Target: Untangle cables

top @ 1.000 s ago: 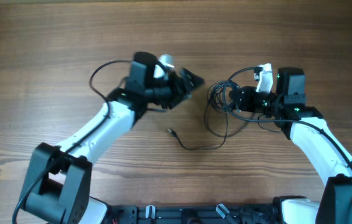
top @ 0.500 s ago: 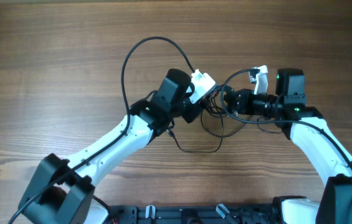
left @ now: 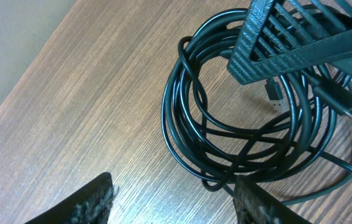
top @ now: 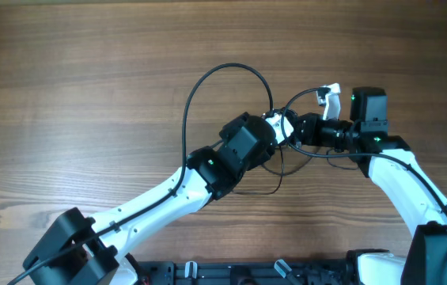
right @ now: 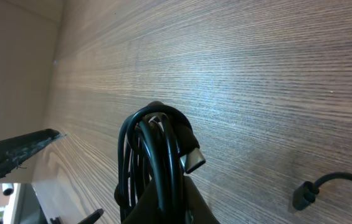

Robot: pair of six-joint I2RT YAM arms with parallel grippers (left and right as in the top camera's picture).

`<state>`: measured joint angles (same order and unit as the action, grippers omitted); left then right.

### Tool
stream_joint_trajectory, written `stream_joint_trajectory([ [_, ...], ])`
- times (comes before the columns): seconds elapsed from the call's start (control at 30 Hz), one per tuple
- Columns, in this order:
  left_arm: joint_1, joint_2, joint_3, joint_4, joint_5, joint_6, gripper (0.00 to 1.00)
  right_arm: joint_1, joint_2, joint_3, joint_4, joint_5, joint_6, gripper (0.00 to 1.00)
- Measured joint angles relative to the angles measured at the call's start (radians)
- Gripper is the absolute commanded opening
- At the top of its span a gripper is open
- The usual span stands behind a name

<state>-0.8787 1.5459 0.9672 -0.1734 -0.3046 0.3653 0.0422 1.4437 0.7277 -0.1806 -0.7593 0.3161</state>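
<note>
Your left arm has turned within the last second: it was already beside the coiled bundle of thin black cables (left: 182, 112), and now the left gripper (left: 176, 198) hangs just above that bundle with its two fingers spread apart, holding nothing. The right arm has scarcely shifted. The right gripper (right: 161, 205) is clamped on the bundle (right: 157, 149), which rises from between its fingers with a metal-tipped plug (right: 192, 160) poking out of the coil. In the overhead view the left arm covers most of the bundle, and only a loose strand (top: 259, 191) trails out from it toward the robot base. Judging by this, you now have one anchor and a second gripper placed to pick a strand, so pulling loops apart can begin. The bundle is held up above a brown wood-grain table (top: 65, 79), matte and flat. Beyond the table's edge, away from the bundle, you see only a pale plain wall
</note>
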Motion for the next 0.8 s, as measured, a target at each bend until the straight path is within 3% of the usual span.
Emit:
stream_joint_trajectory([
  [0.2,-0.005,0.039,0.0,0.001,0.026,-0.024,0.66,0.0,0.0,0.0,-0.005,0.0,0.019,0.04],
  [0.3,-0.006,0.04,0.0,0.0,0.058,-0.09,0.54,0.0,0.0,0.0,-0.007,0.0,0.02,0.04],
  [0.43,-0.006,0.066,0.0,0.048,0.062,-0.14,0.46,0.0,0.0,0.0,-0.018,-0.037,0.023,0.04],
  [0.57,-0.01,0.132,-0.001,0.153,-0.117,-0.209,0.46,0.0,0.0,0.0,-0.042,-0.083,0.023,0.04],
  [0.67,0.01,0.135,-0.001,0.188,-0.248,-0.32,0.46,0.006,0.0,0.0,-0.04,-0.11,0.023,0.04],
  [0.8,0.098,0.136,0.003,0.146,-0.196,-0.512,0.48,0.023,0.002,0.002,-0.031,-0.132,0.023,0.04],
])
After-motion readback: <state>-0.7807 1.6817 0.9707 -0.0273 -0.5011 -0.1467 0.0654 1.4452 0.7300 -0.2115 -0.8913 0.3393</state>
